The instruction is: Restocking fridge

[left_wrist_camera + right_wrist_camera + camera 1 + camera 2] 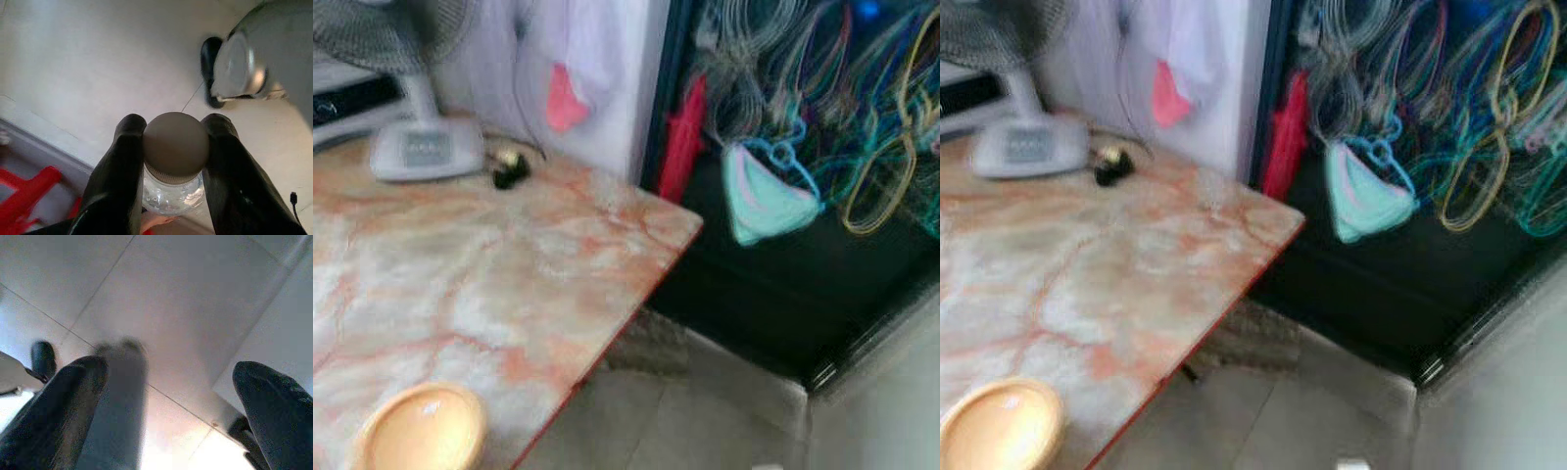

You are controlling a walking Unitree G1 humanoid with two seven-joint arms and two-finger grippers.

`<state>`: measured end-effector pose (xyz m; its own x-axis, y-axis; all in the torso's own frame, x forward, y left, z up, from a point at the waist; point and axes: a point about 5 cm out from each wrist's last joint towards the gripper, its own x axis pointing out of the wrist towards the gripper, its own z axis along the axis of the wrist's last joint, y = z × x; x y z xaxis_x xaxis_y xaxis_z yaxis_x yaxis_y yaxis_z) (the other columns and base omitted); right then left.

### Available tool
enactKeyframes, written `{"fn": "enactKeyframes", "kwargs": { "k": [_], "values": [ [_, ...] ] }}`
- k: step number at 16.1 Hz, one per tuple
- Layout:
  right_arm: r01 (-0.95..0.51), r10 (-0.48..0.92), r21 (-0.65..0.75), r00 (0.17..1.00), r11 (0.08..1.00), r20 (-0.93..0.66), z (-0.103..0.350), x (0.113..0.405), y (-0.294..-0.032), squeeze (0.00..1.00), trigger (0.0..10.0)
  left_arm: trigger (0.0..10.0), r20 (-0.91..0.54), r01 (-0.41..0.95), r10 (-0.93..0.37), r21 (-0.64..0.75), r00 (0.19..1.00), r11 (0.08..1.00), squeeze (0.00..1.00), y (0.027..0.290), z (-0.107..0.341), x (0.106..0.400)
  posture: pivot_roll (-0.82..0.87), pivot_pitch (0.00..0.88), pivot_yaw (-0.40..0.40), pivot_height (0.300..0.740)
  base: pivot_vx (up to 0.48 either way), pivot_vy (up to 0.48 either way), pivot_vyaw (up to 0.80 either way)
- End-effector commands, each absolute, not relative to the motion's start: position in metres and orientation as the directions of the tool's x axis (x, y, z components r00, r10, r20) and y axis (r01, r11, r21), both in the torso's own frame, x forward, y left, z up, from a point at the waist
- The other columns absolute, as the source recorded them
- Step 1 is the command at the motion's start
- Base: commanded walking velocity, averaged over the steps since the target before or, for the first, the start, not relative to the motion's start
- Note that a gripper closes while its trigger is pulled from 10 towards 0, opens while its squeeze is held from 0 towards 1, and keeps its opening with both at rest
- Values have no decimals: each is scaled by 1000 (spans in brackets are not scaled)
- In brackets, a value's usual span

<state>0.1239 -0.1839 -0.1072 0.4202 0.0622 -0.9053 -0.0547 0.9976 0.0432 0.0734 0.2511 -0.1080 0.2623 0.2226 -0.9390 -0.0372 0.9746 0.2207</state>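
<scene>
Clear bottle (172, 191) (grey-brown cap) clamped in left claw (173, 147).

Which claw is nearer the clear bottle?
Left. The left claw is shut on the clear bottle, fingers on either side of its cap. The right claw hangs open above the floor.

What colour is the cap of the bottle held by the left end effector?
Grey-brown cap on a clear bottle, seen best in the left wrist view.

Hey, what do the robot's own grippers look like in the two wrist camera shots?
Each gripper has two long, thick black fingers with rounded tips and a smooth, slightly glossy surface. The left gripper shows its fingers close together; the right gripper shows its fingers set wide apart. No cables or markings are visible on them.
</scene>
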Motion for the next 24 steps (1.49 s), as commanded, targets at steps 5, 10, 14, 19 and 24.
{"fn": "enactKeyframes", "kwargs": {
  "k": [5, 10, 14, 19, 24],
  "values": [
    [-54, 48, 30, 384, 998, -922, -109, 114, -191, 0, 10000, 10000, -936, -16, 192, 196, 295, 980, 0, 245, -107, 86, 159, 0, -66, 740, 0, 0, -788],
    [-69, 61, 38, 375, 997, -925, -110, 114, -190, 0, 10000, 10000, -940, -19, 184, 187, 287, 982, 0, 245, -107, 85, 158, 0, -64, 740, 0, 0, -788],
    [-75, 70, 46, 367, 996, -927, -110, 113, -190, 0, 10000, 10000, -941, -21, 182, 184, 284, 983, 0, 245, -107, 85, 154, 0, -64, 740, 0, 0, -788],
    [-81, 70, 43, 357, 996, -932, -110, 112, -189, 0, 10000, 10000, -943, -16, 179, 181, 282, 983, 0, 246, -107, 85, 153, 0, -61, 740, 0, 0, -788],
    [-84, 68, 41, 352, 996, -934, -111, 111, -190, 0, 10000, 10000, -945, -15, 174, 177, 277, 984, 0, 245, -108, 84, 155, 0, -64, 740, 0, 0, -788]
  ]
}}
